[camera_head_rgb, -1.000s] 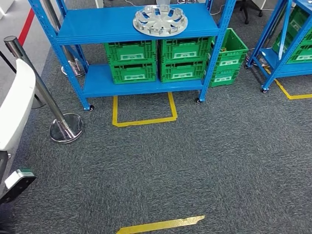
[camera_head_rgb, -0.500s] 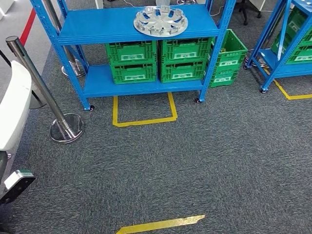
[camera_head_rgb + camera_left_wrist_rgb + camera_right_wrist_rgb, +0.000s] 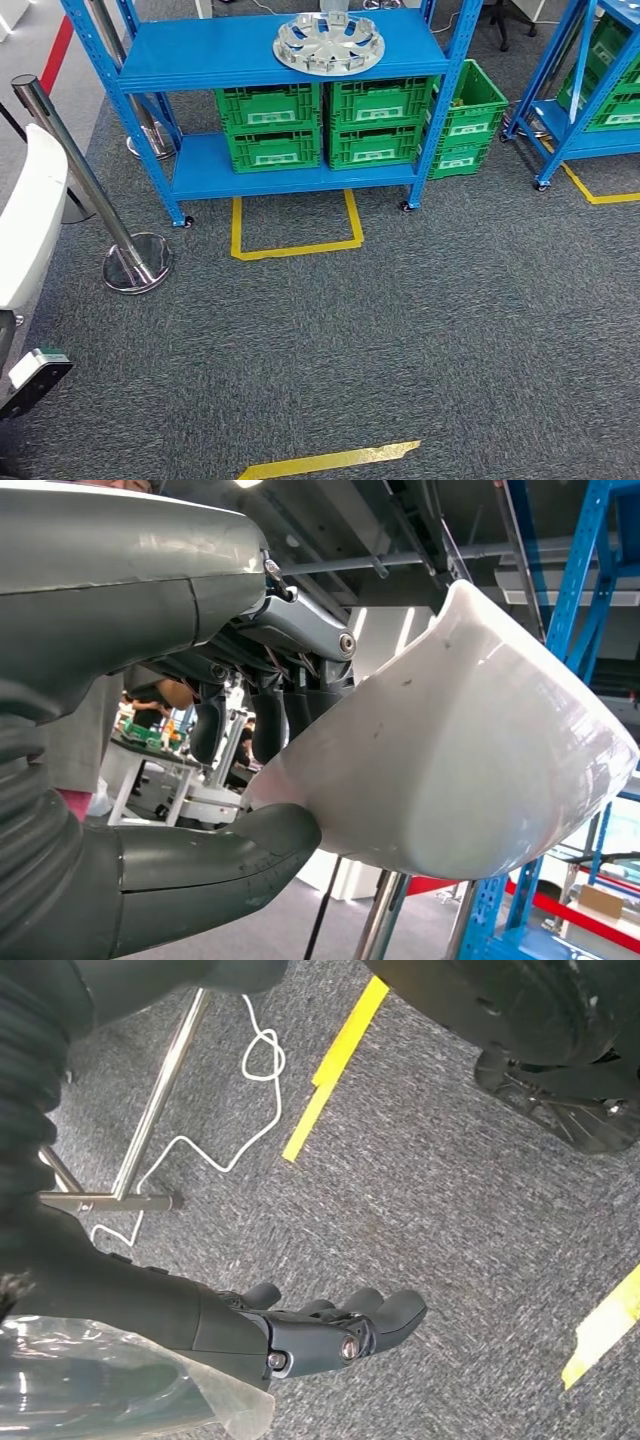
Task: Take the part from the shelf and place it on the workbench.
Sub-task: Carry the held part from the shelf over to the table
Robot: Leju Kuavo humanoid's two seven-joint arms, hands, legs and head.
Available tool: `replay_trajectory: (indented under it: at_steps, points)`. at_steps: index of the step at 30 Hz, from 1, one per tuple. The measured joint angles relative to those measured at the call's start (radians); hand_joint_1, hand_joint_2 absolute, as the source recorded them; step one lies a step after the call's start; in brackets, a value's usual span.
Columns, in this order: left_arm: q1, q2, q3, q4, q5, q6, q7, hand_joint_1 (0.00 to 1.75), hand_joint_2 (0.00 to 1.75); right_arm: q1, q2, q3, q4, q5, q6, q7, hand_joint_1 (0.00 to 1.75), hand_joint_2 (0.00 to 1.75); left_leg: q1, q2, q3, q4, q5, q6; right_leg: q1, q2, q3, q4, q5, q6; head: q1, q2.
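I'm seeing green crates [image 3: 321, 125] sitting under the shelf [image 3: 204, 55], white labels unreadable; my left hand [image 3: 249, 715] is gripping a white part [image 3: 468, 750], right hand [image 3: 332, 1325] fingers lying uncurled, holding nothing.

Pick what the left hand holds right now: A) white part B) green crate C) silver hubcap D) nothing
A: in the left wrist view the left hand grips a white part, thumb under it; the hubcap lies on the shelf.

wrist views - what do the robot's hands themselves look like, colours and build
Both are dark grey. The left hand has a black ribbed cover, a thick smooth grey thumb, darker fingers and a silver metal link with a round screw head. The right hand has the same ribbed cover, rounded fingers and small silver pivot screws.
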Motion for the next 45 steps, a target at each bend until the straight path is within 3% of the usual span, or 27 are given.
replay_trajectory:
  at_steps: [11,15,17,20,21,22,23,25,26,28,30,32,34,35,36,37,38,39,41,42,43,45]
  points:
    - [-0.004,0.0,0.0,0.0,0.0,0.0,-0.002,1.17,1.75,0.001,-0.007,-0.002,-0.012,-0.03,0.003,0.016,0.0,1.75,-0.001,0.0,-0.001,0.001,0.0,0.001,-0.001,0.0,0.0,-0.001,0.001,0.001,0.0,0.0]
    - [-0.004,0.003,0.001,0.0,-0.001,0.0,-0.002,1.17,1.75,0.002,-0.01,-0.003,-0.022,-0.029,-0.001,0.02,0.0,1.75,-0.002,-0.003,-0.003,-0.008,0.01,0.019,-0.004,-0.006,-0.001,-0.006,0.006,0.015,-0.001,0.0]
    - [-0.006,0.003,0.002,0.0,-0.002,0.0,-0.002,1.17,1.75,0.002,-0.013,-0.003,-0.026,-0.024,-0.006,0.023,0.0,1.75,0.005,-0.008,0.001,-0.029,0.026,0.028,-0.003,-0.003,-0.021,0.033,-0.03,0.021,0.001,0.0]
    - [-0.006,0.0,0.001,0.0,-0.004,0.0,-0.001,1.17,1.75,0.003,-0.017,-0.003,-0.03,-0.023,-0.011,0.027,0.0,1.75,0.011,-0.022,-0.007,-0.035,0.037,0.029,-0.011,0.003,-0.093,0.21,-0.131,0.03,0.002,0.0]
    - [-0.005,-0.001,0.0,0.0,-0.004,0.0,-0.001,1.17,1.75,0.003,-0.018,-0.002,-0.031,-0.023,-0.012,0.028,0.0,1.75,0.013,-0.029,-0.011,-0.034,0.038,0.026,-0.015,0.003,-0.106,0.25,-0.145,0.034,0.001,0.0]
    - [-0.004,-0.002,-0.001,0.0,-0.004,0.0,-0.001,1.17,1.75,0.004,-0.02,-0.002,-0.031,-0.023,-0.012,0.028,0.0,1.75,0.016,-0.037,-0.014,-0.031,0.039,0.022,-0.019,0.003,-0.1,0.252,-0.139,0.039,0.001,0.0]
    - [-0.004,-0.002,-0.001,0.0,-0.004,0.0,-0.001,1.17,1.75,0.005,-0.021,-0.002,-0.032,-0.023,-0.013,0.029,0.0,1.75,0.02,-0.047,-0.018,-0.027,0.04,0.016,-0.024,0.006,-0.074,0.214,-0.116,0.044,0.001,0.0]
    - [-0.004,-0.004,-0.001,0.0,-0.004,0.0,-0.001,1.17,1.75,0.006,-0.023,-0.002,-0.035,-0.023,-0.014,0.029,0.0,1.75,0.027,-0.066,-0.027,-0.011,0.035,-0.001,-0.035,0.038,0.005,0.084,-0.072,0.056,0.003,0.0]
    - [-0.004,-0.004,-0.001,0.0,-0.004,0.0,-0.001,1.17,1.75,0.006,-0.024,-0.003,-0.038,-0.023,-0.016,0.029,0.0,1.75,0.028,-0.075,-0.034,0.0,0.032,-0.01,-0.039,0.055,0.033,0.038,-0.064,0.056,0.003,0.0]
    - [-0.004,-0.003,0.0,0.0,-0.004,0.002,0.0,1.17,1.75,0.006,-0.026,-0.003,-0.043,-0.024,-0.021,0.03,0.0,1.75,0.029,-0.091,-0.048,0.013,0.033,-0.026,-0.038,0.072,0.049,0.019,-0.073,0.045,0.003,0.0]
    - [-0.003,-0.002,0.001,0.0,-0.004,0.003,0.0,1.17,1.75,0.008,-0.027,-0.003,-0.047,-0.024,-0.024,0.031,0.0,1.75,0.032,-0.101,-0.054,0.017,0.036,-0.037,-0.036,0.049,0.047,0.026,-0.07,0.026,0.003,0.0]
    - [-0.003,0.0,0.001,0.0,-0.004,0.003,0.0,1.17,1.75,0.008,-0.029,-0.003,-0.052,-0.024,-0.026,0.032,0.0,1.75,0.031,-0.069,-0.073,0.056,0.008,-0.042,-0.034,0.026,0.046,0.026,-0.067,0.011,0.0,0.0]
    - [-0.005,0.001,0.001,0.0,-0.004,0.003,0.0,1.17,1.75,0.009,-0.03,-0.003,-0.056,-0.024,-0.027,0.032,0.0,1.75,0.029,-0.026,-0.122,0.172,-0.059,-0.044,-0.028,0.002,0.043,0.026,-0.066,0.001,-0.002,0.0]
    - [-0.005,0.001,0.001,0.0,-0.004,0.003,0.0,1.17,1.75,0.009,-0.03,-0.003,-0.057,-0.025,-0.027,0.032,0.0,1.75,0.029,-0.019,-0.151,0.241,-0.09,-0.044,-0.024,-0.011,0.041,0.026,-0.066,-0.001,-0.002,0.0]
    - [-0.004,0.001,0.001,0.0,-0.003,0.003,0.0,1.17,1.75,0.01,-0.03,-0.002,-0.057,-0.025,-0.027,0.032,0.0,1.75,0.029,-0.017,-0.171,0.292,-0.108,-0.042,-0.021,-0.024,0.04,0.026,-0.066,-0.002,-0.002,0.0]
    - [-0.003,0.001,0.001,0.0,-0.003,0.003,0.0,1.17,1.75,0.011,-0.03,-0.002,-0.058,-0.025,-0.027,0.032,0.0,1.75,0.028,-0.016,-0.175,0.309,-0.106,-0.039,-0.018,-0.037,0.039,0.026,-0.067,-0.003,-0.002,0.0]
    - [-0.002,0.001,0.001,0.0,-0.003,0.003,0.0,1.17,1.75,0.011,-0.03,-0.002,-0.058,-0.025,-0.027,0.032,0.0,1.75,0.027,-0.013,-0.159,0.286,-0.086,-0.034,-0.015,-0.05,0.04,0.026,-0.067,-0.004,-0.002,0.0]
    - [-0.002,0.001,0.001,0.0,-0.003,0.003,0.0,1.17,1.75,0.01,-0.03,-0.002,-0.059,-0.025,-0.028,0.032,0.0,1.75,0.023,-0.002,-0.127,0.228,-0.054,-0.027,-0.012,-0.062,0.041,0.026,-0.068,-0.004,-0.002,0.0]
    - [-0.004,0.002,0.003,0.0,-0.003,0.004,0.0,1.17,1.75,0.009,-0.03,-0.002,-0.064,-0.026,-0.03,0.032,0.0,1.75,0.009,0.044,-0.06,0.096,-0.008,-0.01,-0.006,-0.085,0.043,0.027,-0.07,-0.003,-0.002,0.0]
    - [-0.005,0.002,0.003,0.0,-0.003,0.004,0.0,1.17,1.75,0.008,-0.031,-0.002,-0.067,-0.026,-0.032,0.032,0.0,1.75,0.002,0.061,-0.042,0.055,0.001,-0.004,-0.004,-0.096,0.043,0.028,-0.071,0.0,-0.001,0.0]
    - [-0.005,0.002,0.004,0.0,-0.003,0.005,0.0,1.17,1.75,0.008,-0.031,-0.003,-0.068,-0.027,-0.033,0.032,0.0,1.75,-0.003,0.068,-0.037,0.038,0.0,0.0,-0.002,-0.108,0.043,0.028,-0.071,0.003,-0.001,0.0]
    - [-0.002,0.002,0.005,0.0,-0.003,0.005,0.0,1.17,1.75,0.007,-0.033,-0.003,-0.07,-0.027,-0.034,0.032,0.0,1.75,-0.003,0.047,-0.041,0.031,0.005,0.006,-0.001,-0.126,0.043,0.026,-0.073,0.011,0.0,0.0]
